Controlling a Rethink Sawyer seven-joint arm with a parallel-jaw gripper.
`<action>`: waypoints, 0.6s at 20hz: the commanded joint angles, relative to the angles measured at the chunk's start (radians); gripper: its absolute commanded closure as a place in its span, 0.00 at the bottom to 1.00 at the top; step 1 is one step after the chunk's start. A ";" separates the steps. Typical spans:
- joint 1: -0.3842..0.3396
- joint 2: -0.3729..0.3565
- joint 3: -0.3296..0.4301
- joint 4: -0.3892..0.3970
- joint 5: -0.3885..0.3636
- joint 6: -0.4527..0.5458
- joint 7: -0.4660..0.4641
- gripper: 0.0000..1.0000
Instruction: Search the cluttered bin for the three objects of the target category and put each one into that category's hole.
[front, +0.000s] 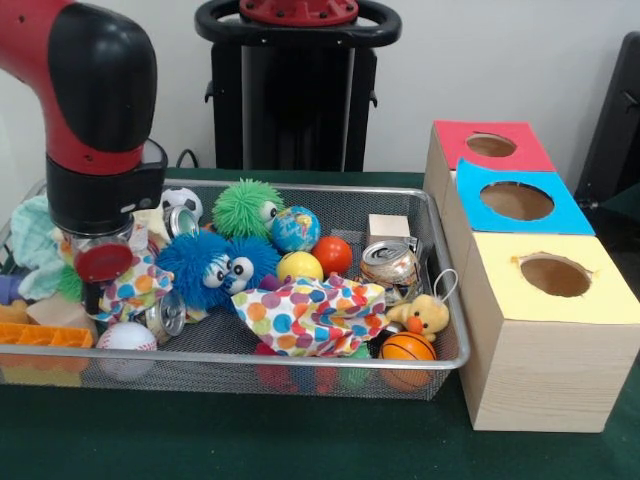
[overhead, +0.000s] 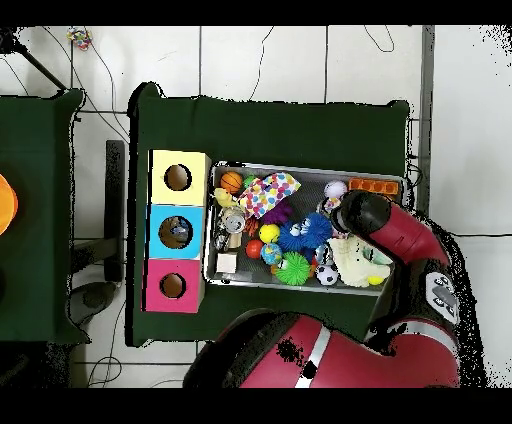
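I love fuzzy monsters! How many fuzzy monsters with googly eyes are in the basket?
3. A green fuzzy monster sits toward the back of the basket, and two blue fuzzy monsters lie just in front of it, beside the spotted cloth. More could be buried under the clutter.

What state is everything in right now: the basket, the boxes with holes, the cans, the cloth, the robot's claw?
Silver wire-mesh basket: crowded with toys.
Blue-topped wooden box's round hole: open, something dark inside in the overhead view.
Red-topped box's hole: open.
Yellow-topped box's hole: open, ragged edge.
Silver drink can: crushed, on its side.
Polka-dot cloth: crumpled.
Gripper: down in the basket, fingers unclear.
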 joint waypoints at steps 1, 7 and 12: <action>-0.057 0.072 0.152 -0.089 -0.100 -0.006 -0.114 1.00; -0.051 0.057 0.163 -0.056 -0.128 -0.009 -0.065 1.00; -0.048 0.041 0.171 -0.056 -0.131 0.046 -0.056 1.00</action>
